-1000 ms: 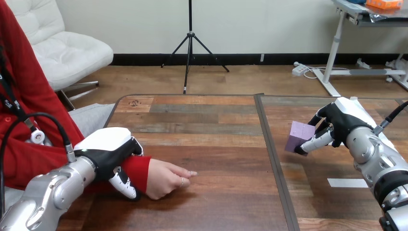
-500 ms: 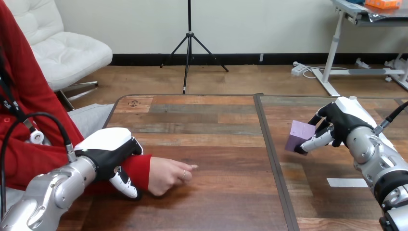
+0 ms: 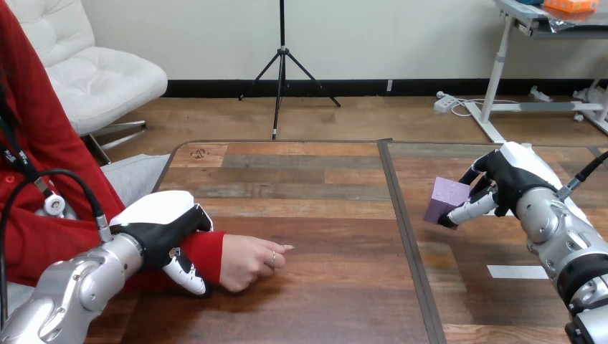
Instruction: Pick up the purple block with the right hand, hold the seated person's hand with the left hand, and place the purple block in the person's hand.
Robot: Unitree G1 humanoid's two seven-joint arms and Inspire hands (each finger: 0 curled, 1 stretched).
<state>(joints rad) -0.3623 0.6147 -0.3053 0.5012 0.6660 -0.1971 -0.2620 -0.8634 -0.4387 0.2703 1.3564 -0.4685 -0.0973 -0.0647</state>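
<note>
Right hand [image 3: 510,180] raised over the table [image 3: 315,193] at the view's right, pinching the purple block [image 3: 446,201] btwn thumb and fingers [image 3: 469,210]; block tilted, one corner lowest, its lit face upward; it sits just right of the dark seam [image 3: 400,215] that splits the tabletop. White tape strip [image 3: 518,271] lies flat nearer the robot, beside the right forearm, apart from the block.

Left hand [image 3: 161,218] at lower left, white back up, laid over the person's wrist [image 3: 204,254] in its red sleeve; thumb [image 3: 183,276] hooks round the near side of the sleeve, so the hand is clamped on the wrist; far-side fingers hidden behind the hand, prob. wrapped too but can't confirm. Person's hand [image 3: 247,261] rests on the wood just past the left hand, knuckles up, fingers loosely curled in, tips pointing twd the table's centre.

Block and person's hand well apart, w/ the seam btwn them.
</note>
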